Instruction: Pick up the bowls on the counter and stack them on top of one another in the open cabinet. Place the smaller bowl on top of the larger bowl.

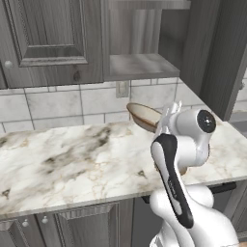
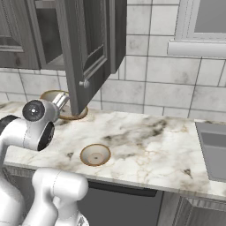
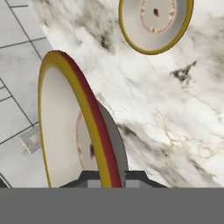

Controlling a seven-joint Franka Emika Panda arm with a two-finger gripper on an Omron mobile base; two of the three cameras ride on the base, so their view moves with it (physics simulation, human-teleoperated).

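We have the larger bowl (image 1: 144,116) lifted off the bench (image 1: 72,159), tilted, its rim pinched in our gripper (image 3: 107,177), whose jaws press on either side of the rim at the bottom of the hand view. The smaller bowl (image 2: 95,155) sits upright on the marble, well apart from the held one. The open cabinet (image 1: 140,65) hangs above and behind, its shelf bare. We judge the step as carrying the first bowl; next we must raise it, level it, and set it down on that shelf.
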